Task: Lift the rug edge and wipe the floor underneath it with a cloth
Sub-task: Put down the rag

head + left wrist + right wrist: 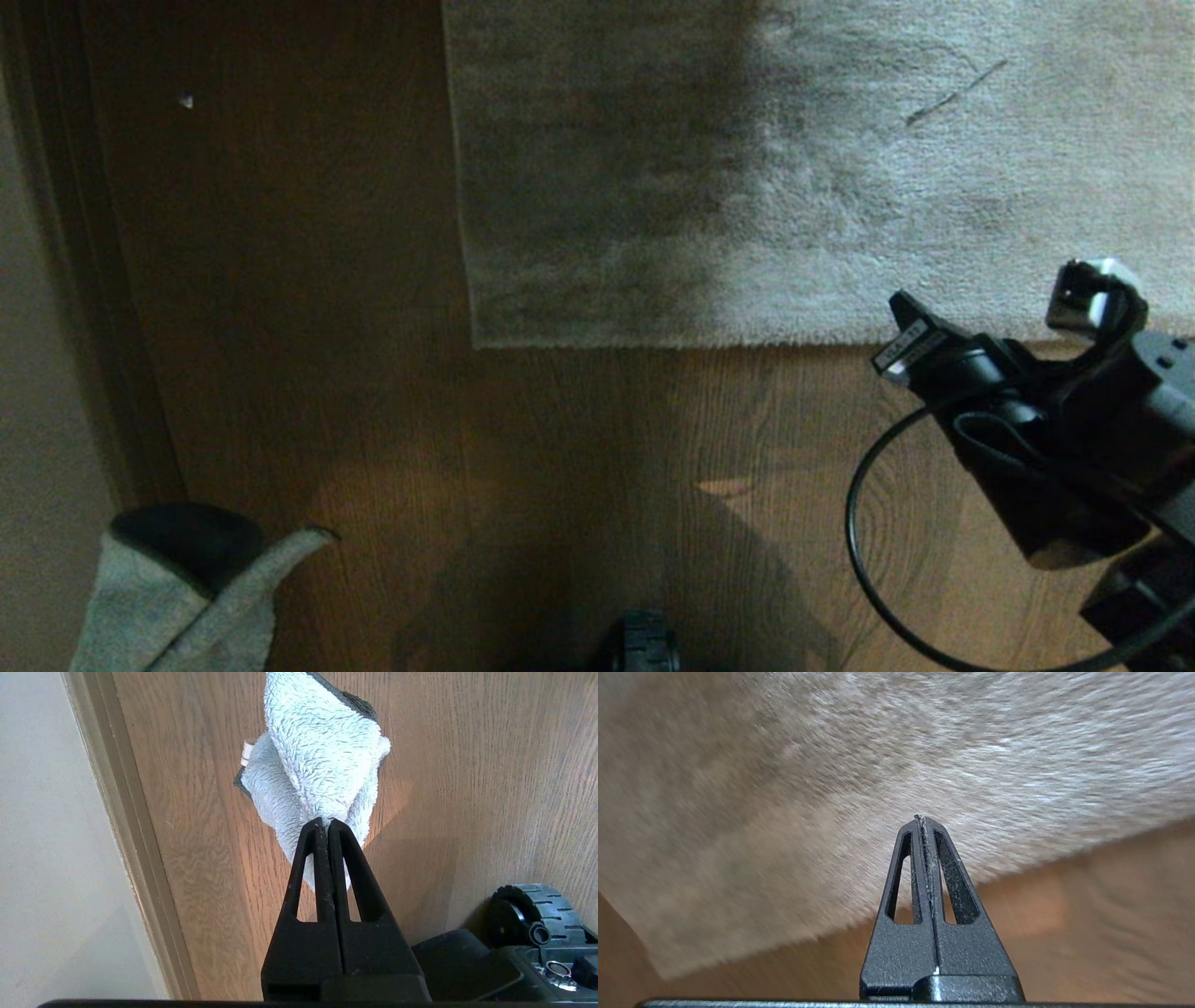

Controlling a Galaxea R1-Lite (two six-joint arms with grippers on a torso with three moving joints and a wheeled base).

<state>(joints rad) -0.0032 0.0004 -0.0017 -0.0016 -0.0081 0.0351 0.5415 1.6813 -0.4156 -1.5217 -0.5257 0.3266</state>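
Brown wood-grain floor (579,448) fills the head view, with a pale wall and dark baseboard (103,308) running down its left side. Rug edge (747,343) lies flat on the floor, long axis running straight across the head view, left to right; its square corner (478,343) points toward the baseboard side, a second border running from it away from the robot. Rug pile is light grey-beige, left part in shadow, one dark strand (952,93) on it further in.

Cloth (317,774), pale grey-green terry, hangs crumpled from the left gripper (324,823), jaws pinched tight on a fold of it; cloth clear of the rug, near the baseboard at the head view's lower left (177,597). Small white tag (246,751) shows at the cloth's side.

Right gripper (923,819) hovers over the rug just inside the near edge, jaws pressed together, nothing between them. Right arm (1055,420) enters from the head view's right, black cable (864,541) looping off it. Black wheel (537,910) of the base sits on the floor.
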